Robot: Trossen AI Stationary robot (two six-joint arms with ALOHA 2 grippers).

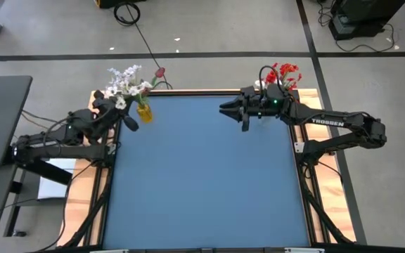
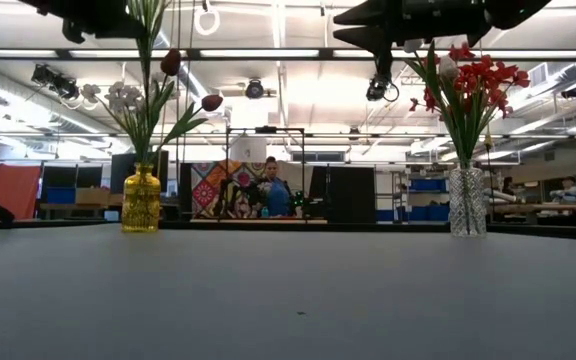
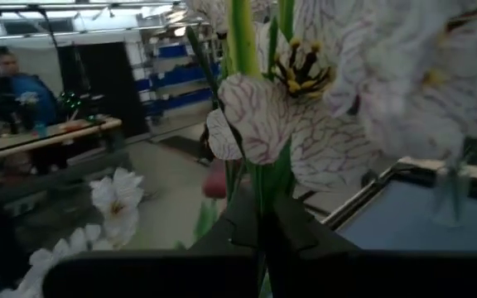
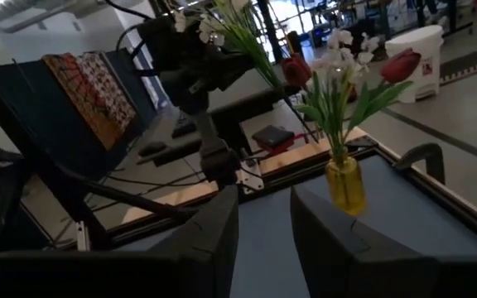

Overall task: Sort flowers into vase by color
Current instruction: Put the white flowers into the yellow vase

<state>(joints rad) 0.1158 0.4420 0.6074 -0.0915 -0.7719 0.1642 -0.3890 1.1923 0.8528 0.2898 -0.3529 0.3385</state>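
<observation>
A blue worktop (image 1: pixel 202 176) is seen from above, with a vase at each far corner and a robot arm reaching in from each side.

At the left far corner stands a yellow vase (image 1: pixel 143 112). It holds white flowers (image 1: pixel 124 81), and two dark red buds (image 2: pixel 211 102) rise among them. The left pincer (image 1: pixel 127 121) sits just beside this vase, level with the blossoms, and is clamped on a green flower stem (image 3: pixel 259 178) with a white lily-like bloom just above its fingers.

No loose flowers lie on the worktop between the two vases.

At the right far corner stands a clear glass vase (image 2: pixel 467 200) filled with red flowers (image 2: pixel 473 80); one pale bloom (image 2: pixel 449 66) seems to sit among them. The right pincer (image 1: pixel 225 109) hangs over the worktop, near the clear vase and on the side towards the yellow one, with its fingers apart and holding nothing.

The sorting looks nearly finished: almost every stem already stands in a vase. What seems left is to release the white lily-like flower into the yellow vase, and perhaps to move the red buds across to the clear vase.

The only readable writing is "TROSSEN" (image 1: pixel 327 122), in white on the right arm. A person sits in the room beyond the worktop.
</observation>
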